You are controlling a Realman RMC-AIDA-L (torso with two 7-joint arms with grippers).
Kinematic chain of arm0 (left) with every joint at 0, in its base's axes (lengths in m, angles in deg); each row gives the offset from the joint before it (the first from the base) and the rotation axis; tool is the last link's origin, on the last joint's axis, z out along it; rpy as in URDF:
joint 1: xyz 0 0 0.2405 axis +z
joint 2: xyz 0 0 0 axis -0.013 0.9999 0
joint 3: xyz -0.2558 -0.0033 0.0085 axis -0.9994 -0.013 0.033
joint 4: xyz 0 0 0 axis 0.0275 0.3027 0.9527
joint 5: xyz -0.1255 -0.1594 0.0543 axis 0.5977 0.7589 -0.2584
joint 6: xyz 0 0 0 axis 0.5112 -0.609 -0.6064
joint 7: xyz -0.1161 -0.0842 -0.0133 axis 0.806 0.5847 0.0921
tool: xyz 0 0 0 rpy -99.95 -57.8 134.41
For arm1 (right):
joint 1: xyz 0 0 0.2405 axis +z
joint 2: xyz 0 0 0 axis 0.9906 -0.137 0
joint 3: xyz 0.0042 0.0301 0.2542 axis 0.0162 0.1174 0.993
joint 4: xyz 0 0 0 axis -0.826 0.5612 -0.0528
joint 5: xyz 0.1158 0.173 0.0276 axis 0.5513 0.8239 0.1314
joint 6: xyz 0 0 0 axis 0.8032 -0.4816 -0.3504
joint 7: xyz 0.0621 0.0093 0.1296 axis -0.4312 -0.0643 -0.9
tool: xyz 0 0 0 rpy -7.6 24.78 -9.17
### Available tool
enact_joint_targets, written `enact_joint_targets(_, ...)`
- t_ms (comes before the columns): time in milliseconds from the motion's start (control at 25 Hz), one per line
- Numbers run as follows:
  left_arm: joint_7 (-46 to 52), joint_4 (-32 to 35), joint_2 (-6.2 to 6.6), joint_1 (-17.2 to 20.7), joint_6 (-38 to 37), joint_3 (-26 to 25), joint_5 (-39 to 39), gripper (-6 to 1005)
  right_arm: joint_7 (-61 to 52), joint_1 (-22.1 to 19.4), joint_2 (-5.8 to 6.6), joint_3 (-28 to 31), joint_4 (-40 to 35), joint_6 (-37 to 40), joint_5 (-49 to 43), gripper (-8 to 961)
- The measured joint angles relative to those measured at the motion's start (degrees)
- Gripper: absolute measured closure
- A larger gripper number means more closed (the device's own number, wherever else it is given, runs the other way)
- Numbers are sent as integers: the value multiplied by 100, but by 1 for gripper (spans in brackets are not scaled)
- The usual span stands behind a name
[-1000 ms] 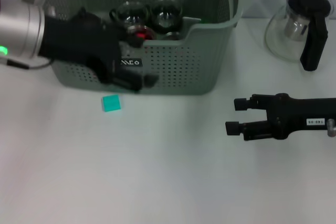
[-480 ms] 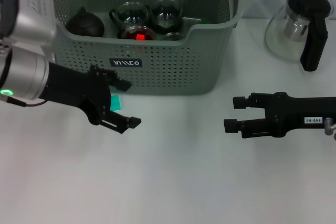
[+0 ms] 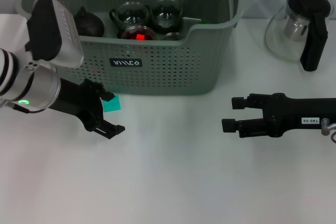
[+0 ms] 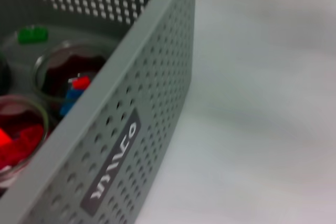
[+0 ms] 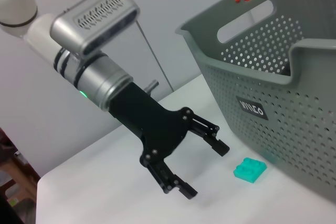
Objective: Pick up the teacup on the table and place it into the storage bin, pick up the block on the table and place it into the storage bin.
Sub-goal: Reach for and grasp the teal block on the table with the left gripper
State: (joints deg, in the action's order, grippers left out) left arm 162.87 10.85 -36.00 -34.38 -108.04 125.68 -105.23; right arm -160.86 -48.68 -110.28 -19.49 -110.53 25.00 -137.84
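Observation:
A small teal block (image 3: 112, 104) (image 5: 250, 170) lies on the white table just in front of the storage bin (image 3: 173, 74) (image 5: 294, 103) (image 4: 142, 103). My left gripper (image 3: 113, 113) (image 5: 206, 170) hovers low beside the block, open. The block sits just past its fingertips, toward the bin, and nothing is between the fingers. Several glass teacups (image 3: 129, 14) (image 4: 21, 129) stand inside the bin, some with red pieces in them. My right gripper (image 3: 231, 114) is open and empty over the table at the right.
A dark teapot (image 3: 87, 22) stands in the bin's left corner. At the back right of the table is a glass pitcher (image 3: 296, 27) with a black handle. White tabletop (image 3: 168, 177) stretches between the two arms.
My left gripper has come away from the bin's front wall, down and to the left, to the table beside the teal block. The right arm has barely moved.

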Motion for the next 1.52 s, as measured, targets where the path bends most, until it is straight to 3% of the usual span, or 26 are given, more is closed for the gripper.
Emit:
enact_joint_targets(640,464,-293,-31,-18,1134,485,-446,92,6,5,-17,13,8,-26,2,6)
enact_joint_targets(1520,531,-666,-28,-85,1516,668,-592,93,24,22,-24,62,9,-3,9,6)
